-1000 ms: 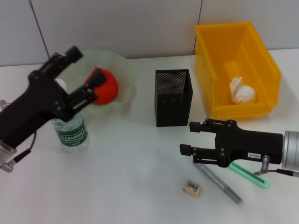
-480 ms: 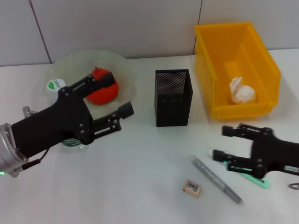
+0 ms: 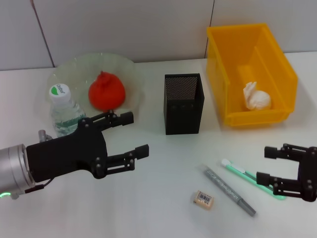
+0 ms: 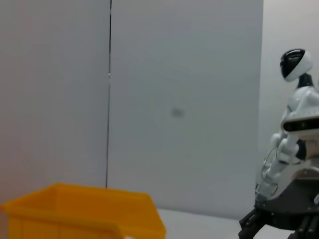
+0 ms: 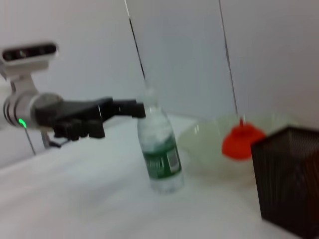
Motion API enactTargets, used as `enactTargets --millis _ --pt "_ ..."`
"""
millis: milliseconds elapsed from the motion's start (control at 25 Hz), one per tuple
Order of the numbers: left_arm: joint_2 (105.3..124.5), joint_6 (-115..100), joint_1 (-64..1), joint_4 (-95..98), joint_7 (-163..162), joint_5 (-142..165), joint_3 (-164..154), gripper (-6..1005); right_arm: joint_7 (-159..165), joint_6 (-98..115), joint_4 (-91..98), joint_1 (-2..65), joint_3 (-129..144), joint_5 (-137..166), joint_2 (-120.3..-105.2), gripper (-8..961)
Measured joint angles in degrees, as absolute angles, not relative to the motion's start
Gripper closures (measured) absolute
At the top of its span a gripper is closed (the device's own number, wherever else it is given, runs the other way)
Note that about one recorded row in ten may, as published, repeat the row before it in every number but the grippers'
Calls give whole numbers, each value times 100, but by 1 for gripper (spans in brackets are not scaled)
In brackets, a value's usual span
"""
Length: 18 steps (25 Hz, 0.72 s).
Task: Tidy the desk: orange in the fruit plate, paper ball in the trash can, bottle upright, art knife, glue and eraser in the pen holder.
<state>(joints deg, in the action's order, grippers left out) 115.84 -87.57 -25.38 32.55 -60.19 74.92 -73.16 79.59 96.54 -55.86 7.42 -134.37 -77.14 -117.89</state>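
Head view showed the eraser (image 3: 203,199) lying flat on the table (image 3: 148,198) toward the robot's right, just to the near-left of the middle of a grey pen-like stick (image 3: 230,191), probably the art knife or glue, whose long axis ran diagonally away from the pen holder (image 3: 183,103). A green-handled tool (image 3: 251,178) lay alongside it, its near end tucked under the right gripper (image 3: 275,166), which hovered with fingers spread apart and empty, clearly the nearer arm to these three loose items. The left gripper (image 3: 130,134) hung open over bare table, near the upright bottle (image 3: 63,110). The orange (image 3: 106,91) sat in the fruit plate (image 3: 69,69), the paper ball (image 3: 256,96) in the trash can (image 3: 277,69). Which stick was knife and which glue could not be made out.
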Motion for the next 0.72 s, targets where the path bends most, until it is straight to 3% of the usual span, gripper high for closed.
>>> enactTargets --millis 400,720 --pt "11658 -8448 -2409 3264 -5942 7587 -7349 197 9760 9844 -7293 718 -13523 -6794 -11821 216" --pt "11814 -8467 -2398 3270 -5628 7882 -7371 198 11688 10065 -8823 1300 -13512 -5502 -11755 216"
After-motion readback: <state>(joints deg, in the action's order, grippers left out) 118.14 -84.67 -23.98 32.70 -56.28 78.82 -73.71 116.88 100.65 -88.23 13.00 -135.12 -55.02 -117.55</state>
